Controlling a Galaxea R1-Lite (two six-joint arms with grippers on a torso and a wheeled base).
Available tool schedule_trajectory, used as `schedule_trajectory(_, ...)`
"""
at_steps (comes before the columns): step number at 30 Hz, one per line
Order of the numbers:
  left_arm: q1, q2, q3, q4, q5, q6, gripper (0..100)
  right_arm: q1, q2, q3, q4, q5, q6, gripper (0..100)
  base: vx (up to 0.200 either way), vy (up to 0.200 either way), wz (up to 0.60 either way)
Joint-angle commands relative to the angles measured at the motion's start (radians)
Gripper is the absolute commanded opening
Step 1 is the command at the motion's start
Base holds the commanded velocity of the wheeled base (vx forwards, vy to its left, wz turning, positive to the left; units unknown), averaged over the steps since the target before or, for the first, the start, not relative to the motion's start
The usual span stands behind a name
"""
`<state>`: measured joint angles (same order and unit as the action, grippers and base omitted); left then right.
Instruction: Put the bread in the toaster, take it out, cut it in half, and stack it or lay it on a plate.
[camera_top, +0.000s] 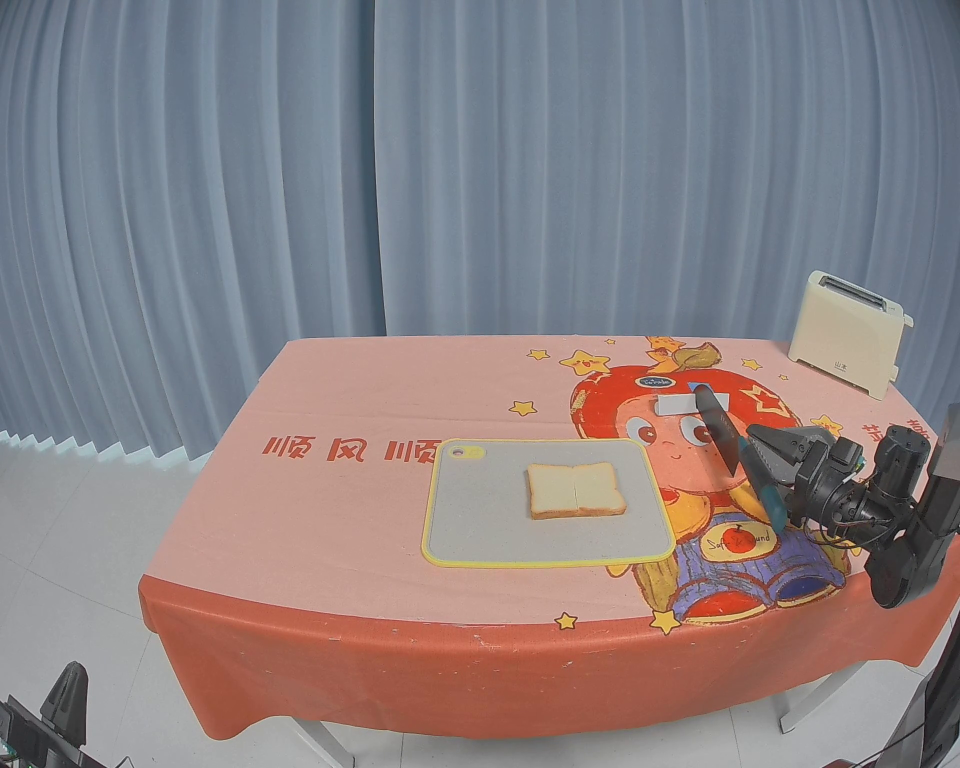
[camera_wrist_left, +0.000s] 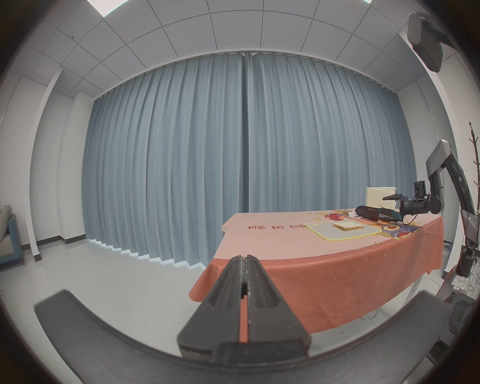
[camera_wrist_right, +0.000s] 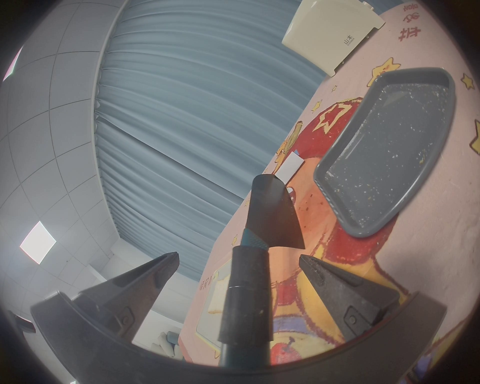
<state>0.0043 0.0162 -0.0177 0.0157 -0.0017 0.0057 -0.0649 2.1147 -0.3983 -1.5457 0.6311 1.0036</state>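
The right gripper (camera_wrist_right: 237, 256) is hovering low over the right side of the table with its two fingers (camera_wrist_right: 135, 287) spread wide. The handle of the knife (camera_wrist_right: 272, 215) is running between them with a gap on each side, so nothing is being clamped. The knife's dark blade is pointing away toward the far edge, its tip crossing a small white card (camera_top: 685, 403). Whether the knife is lying flat on the tablecloth (camera_top: 350, 520) is hard to make out. The left gripper (camera_wrist_left: 243, 265) is hanging off the table's near left corner, fingers pressed together and holding nothing. The bread (camera_top: 575, 490) is lying flat on the cutting board (camera_top: 480, 520), right of the board's centre and well apart from the knife. It is pale with a tan crust, and a seam is running across its middle. The seam is showing on only part of the top, so I cannot tell whether it is one slice or two halves touching. There is one knife, one grey board edged in yellow, one cream toaster (camera_top: 848, 333) at the far right corner, and one dark grey rectangular plate (camera_wrist_right: 387, 150) speckled with crumbs, sitting between the knife and the toaster. The handle's butt end is being cut off under the gripper's body.
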Motion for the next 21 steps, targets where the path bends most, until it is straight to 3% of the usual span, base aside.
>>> schedule_trajectory(1, 0.0, -0.001, 0.012, 0.001, 0.0, 0.0, 0, -0.007, 0.027, -0.007, -0.001, 0.001, 0.0, 100, 0.0, 0.0, 0.0)
schedule_trajectory(7, 0.0, -0.001, 0.012, 0.0, 0.0, 0.0, 0, -0.018, 0.013, -0.013, -0.001, 0.001, -0.005, 100, 0.0, 0.0, 0.0)
schedule_trajectory(12, 0.0, -0.001, 0.012, 0.0, 0.0, 0.0, 0, -0.016, 0.01, -0.01, 0.001, -0.005, -0.045, 100, 0.0, 0.0, 0.0)
schedule_trajectory(19, 0.0, -0.001, 0.012, 0.001, 0.0, 0.0, 0, -0.006, 0.005, -0.013, -0.001, -0.082, -0.117, 100, 0.0, 0.0, 0.0)
schedule_trajectory(21, 0.0, -0.001, 0.012, 0.0, 0.0, 0.0, 0, 0.004, 0.004, -0.011, -0.001, -0.117, -0.16, 100, 0.0, 0.0, 0.0)
